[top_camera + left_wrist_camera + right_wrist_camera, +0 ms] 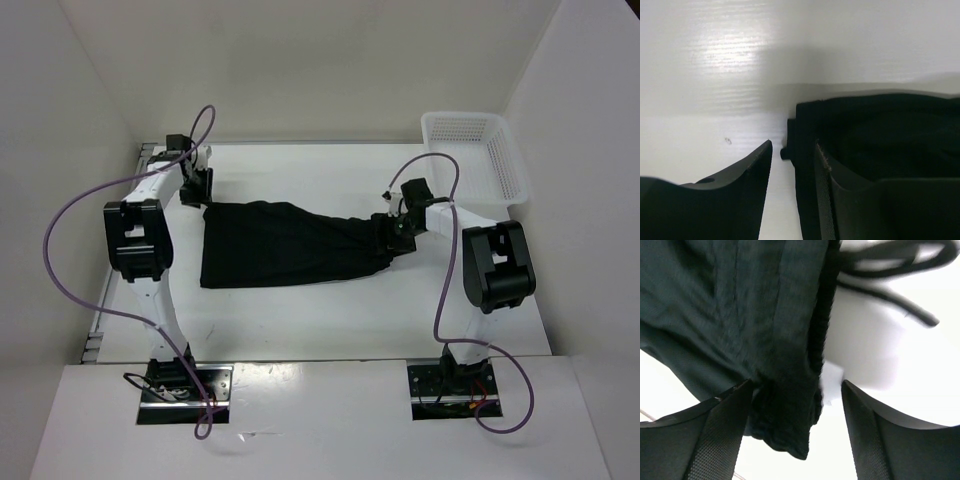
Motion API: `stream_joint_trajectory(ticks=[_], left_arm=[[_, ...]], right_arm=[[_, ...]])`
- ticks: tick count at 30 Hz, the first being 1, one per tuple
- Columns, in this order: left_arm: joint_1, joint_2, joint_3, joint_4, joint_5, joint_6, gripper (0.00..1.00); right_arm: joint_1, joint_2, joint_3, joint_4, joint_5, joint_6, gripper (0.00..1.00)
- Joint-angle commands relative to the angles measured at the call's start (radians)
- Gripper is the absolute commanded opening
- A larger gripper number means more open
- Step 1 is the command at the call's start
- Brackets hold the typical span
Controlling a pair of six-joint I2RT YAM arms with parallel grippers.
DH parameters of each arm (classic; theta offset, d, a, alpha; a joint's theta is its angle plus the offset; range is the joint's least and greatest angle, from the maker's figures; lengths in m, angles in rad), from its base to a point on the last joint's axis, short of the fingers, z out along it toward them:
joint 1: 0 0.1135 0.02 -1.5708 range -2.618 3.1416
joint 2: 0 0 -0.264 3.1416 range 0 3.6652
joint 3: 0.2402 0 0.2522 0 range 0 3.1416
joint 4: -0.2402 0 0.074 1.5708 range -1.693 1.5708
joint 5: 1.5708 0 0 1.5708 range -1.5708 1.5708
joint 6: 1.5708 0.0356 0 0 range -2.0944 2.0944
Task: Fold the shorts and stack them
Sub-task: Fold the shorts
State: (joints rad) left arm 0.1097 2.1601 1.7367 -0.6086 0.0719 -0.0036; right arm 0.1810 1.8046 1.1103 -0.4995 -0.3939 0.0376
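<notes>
The black shorts point(280, 245) lie spread flat on the white table, long side running left to right. My left gripper point(200, 190) is at their far left corner. In the left wrist view it point(792, 146) is open, with the cloth's corner edge point(805, 150) in the gap; one finger is over bare table, the other over cloth. My right gripper point(397, 232) is at the bunched right end. In the right wrist view it point(795, 386) is wide open around a hanging fold of the shorts point(785, 415), which sits against the left finger. The drawstring point(890, 287) lies loose beyond.
A white mesh basket point(470, 150) stands at the back right corner of the table point(300, 320). White walls close in the back and both sides. Purple cables loop above both arms.
</notes>
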Motion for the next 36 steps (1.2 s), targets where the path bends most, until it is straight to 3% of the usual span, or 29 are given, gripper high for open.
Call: stream_joint_trajectory(ticks=[1,11,17,24,36], left_arm=[[-0.002,-0.103,-0.026,-0.028,0.0,0.004,0.47],[-0.002,-0.19,-0.123,-0.046,0.029,0.004,0.48],[-0.011,-0.23,-0.175,-0.065,0.04,0.004,0.48],[-0.03,-0.25,-0.184,-0.094,0.12,0.004,0.48],[-0.251,-0.215,-0.175,-0.115,0.189,0.004,0.51]], right_arm=[[0.0,-0.06,-0.058,-0.024,-0.034,0.051,0.78],[0.0,-0.06,-0.109,0.018,-0.039,0.122,0.78],[0.0,-0.027,-0.078,0.027,-0.039,0.131,0.6],[0.009,-0.036,-0.078,0.027,-0.072,0.122,0.56],[0.009,-0.045,-0.035,0.027,-0.026,0.081,0.3]])
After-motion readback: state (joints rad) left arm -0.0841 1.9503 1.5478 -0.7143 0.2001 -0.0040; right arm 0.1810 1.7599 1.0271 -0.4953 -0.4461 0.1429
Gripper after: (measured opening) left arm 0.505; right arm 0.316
